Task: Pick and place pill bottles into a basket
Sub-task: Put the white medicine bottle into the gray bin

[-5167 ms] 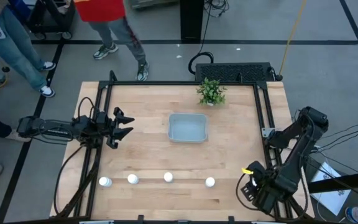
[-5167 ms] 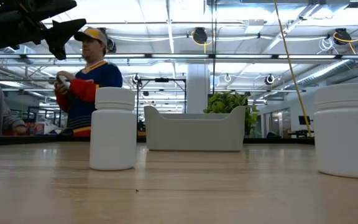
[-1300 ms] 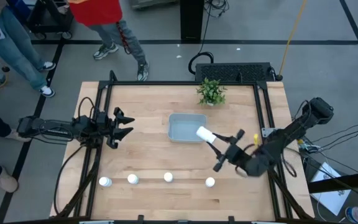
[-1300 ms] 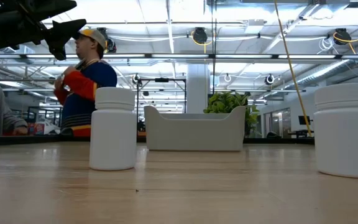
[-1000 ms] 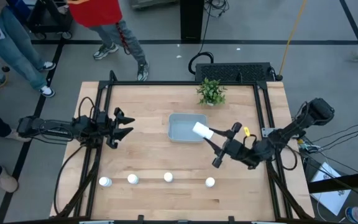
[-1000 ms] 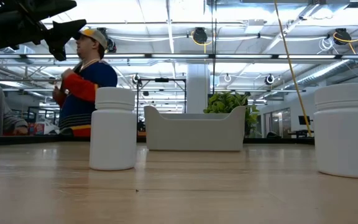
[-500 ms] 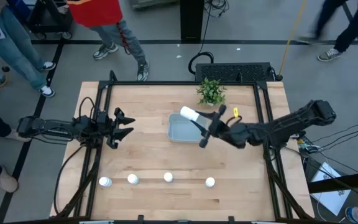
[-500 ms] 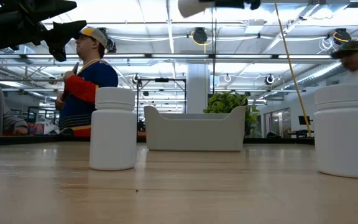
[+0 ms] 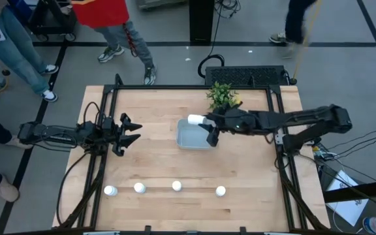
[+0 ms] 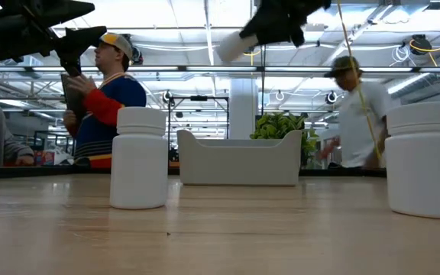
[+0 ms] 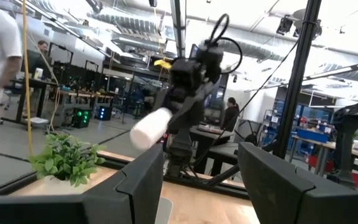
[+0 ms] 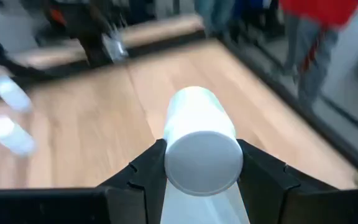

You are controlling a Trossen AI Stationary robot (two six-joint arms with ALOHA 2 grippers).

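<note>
One pill bottle (image 9: 196, 119) is up in the air, lying on its side and clamped between the closed fingers of the right end effector (image 9: 204, 122), just above the far rim of the basket (image 9: 189, 138); half a second ago it hung over nearly the same spot, and five seconds ago the right arm was folded at the table's near right corner with no bottle in sight. The right wrist view shows the white bottle (image 12: 201, 149) gripped on both sides by the dark fingers (image 12: 143, 169). In the low view the bottle (image 10: 233, 46) tilts cap-down, high over the basket (image 10: 237, 161). The other four pill bottles (image 9: 165, 188) stand in a row along the table's (image 9: 253, 173) near edge, unmoved through all the frames. The basket sits near the middle of the table, with the small potted plant (image 9: 222, 96) beside its far right corner. The left end effector (image 9: 128, 132) hovers partly open and empty at the table's left edge, where it has stayed throughout. A person in white (image 10: 355, 114) has come into the room behind.
</note>
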